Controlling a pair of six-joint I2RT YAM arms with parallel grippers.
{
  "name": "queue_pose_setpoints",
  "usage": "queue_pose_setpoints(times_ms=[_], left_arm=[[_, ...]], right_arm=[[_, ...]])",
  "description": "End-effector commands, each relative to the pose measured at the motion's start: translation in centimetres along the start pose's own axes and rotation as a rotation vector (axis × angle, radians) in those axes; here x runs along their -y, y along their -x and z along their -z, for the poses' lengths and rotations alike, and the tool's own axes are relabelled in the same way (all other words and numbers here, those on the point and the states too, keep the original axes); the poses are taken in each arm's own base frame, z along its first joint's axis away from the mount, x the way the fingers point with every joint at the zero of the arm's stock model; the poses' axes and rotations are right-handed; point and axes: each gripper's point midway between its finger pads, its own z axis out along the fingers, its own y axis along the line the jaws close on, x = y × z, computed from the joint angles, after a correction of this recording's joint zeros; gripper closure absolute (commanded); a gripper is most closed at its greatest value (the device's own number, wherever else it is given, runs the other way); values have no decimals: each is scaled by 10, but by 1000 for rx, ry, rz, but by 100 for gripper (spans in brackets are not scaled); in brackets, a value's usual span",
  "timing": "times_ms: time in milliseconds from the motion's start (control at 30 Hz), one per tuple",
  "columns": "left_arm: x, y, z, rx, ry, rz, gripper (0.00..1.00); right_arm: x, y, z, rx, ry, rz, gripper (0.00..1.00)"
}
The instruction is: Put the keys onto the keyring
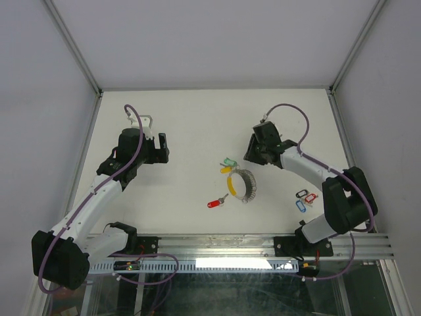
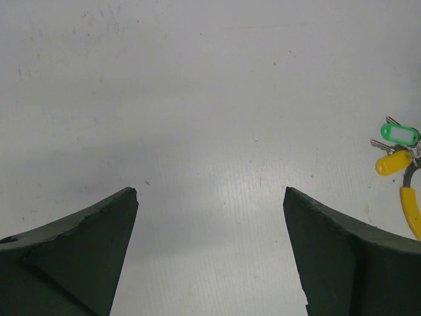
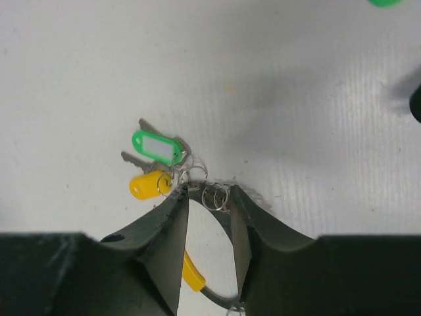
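Green and yellow keys point(image 3: 154, 161) look threaded on the keyring point(image 1: 252, 184), red key point(image 1: 214, 203) and a small bunch point(image 1: 304, 199) loose beside it; left gripper point(image 2: 210, 191) gaping wide, right gripper point(image 3: 207, 194) narrowly open, hovering near its end.

In the right wrist view the right fingers point(image 3: 164, 243) covered most of the keyring point(image 3: 193, 272). Only a yellow stretch, a short dark arc and some small silver rings of it showed in the gap, and whether it touched either finger could not be told. A green shape point(image 3: 385, 2) was cut off by that view's top edge and a dark shape point(image 3: 416, 102) by its right edge. From above, the tags point(image 1: 304, 199) near the right edge of the surface point(image 1: 164, 197) were too small to show what hung from them.
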Motion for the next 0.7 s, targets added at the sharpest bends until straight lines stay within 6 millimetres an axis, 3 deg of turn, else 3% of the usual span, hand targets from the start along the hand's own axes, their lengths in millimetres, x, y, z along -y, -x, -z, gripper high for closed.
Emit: queue_pose_setpoints(times_ms=[0, 267, 500, 667], left_arm=[[5, 25, 5, 70, -12, -14, 9], [5, 24, 5, 67, -13, -14, 9], [6, 24, 4, 63, -14, -15, 9], [5, 24, 5, 65, -14, -14, 9]], right_arm=[[-30, 9, 18, -76, 183, 478, 66], [-26, -9, 2, -240, 131, 734, 63], [-20, -18, -7, -291, 65, 906, 38], [-18, -29, -15, -332, 52, 996, 35]])
